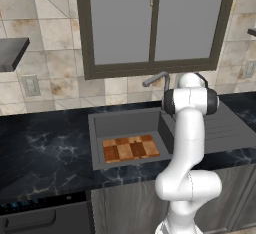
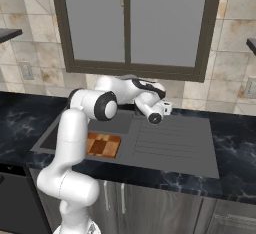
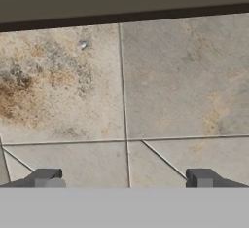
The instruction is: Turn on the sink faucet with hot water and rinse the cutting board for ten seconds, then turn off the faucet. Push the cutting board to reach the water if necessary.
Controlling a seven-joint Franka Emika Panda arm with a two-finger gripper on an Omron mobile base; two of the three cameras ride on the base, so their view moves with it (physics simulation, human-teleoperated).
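The checkered wooden cutting board lies flat on the floor of the dark grey sink, toward its front; it also shows beside the arm. The grey sink faucet stands behind the basin with its spout angled left, partly covered by my arm. No water is in view under the spout. My hand is raised behind the sink near the faucet and faces the tiled wall. In the hand view my gripper is open, its fingertips wide apart with only beige tiles between them.
A ribbed drainboard extends right of the basin. Black marbled countertop runs on both sides. A dark-framed window sits right above the faucet. Wall outlets flank it, and a grey shelf juts out at left.
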